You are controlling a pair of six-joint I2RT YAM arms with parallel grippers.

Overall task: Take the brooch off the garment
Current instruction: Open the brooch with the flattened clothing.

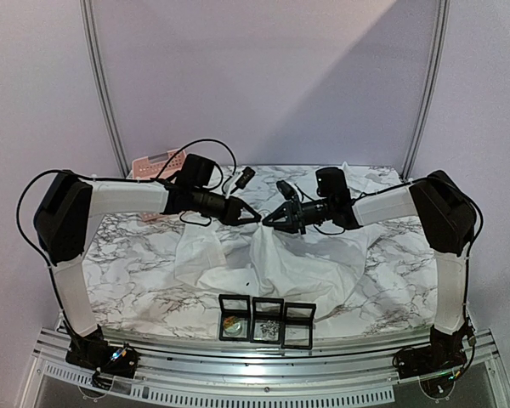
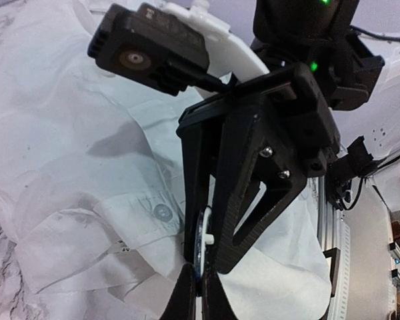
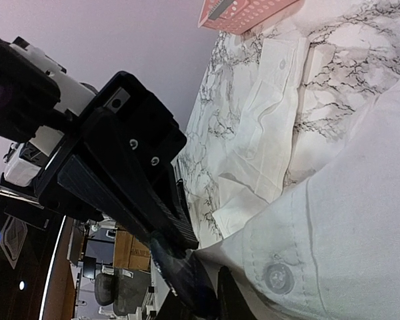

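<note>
Left pincer (image 2: 200,294) clamped tight at the raised fold of the wrinkled white fabric shirt (image 2: 73,167); right pincer (image 2: 205,265) nose-to-nose, its gap unclear. Silvery round brooch (image 2: 199,241), seemingly, sits between them. Pulling-free stage, I'd say; next needs a steady tug apart.

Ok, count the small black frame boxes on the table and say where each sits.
3, side by side at the near edge of the table, in front of the garment: left box, middle box, right box. The garment could hide others.
</note>
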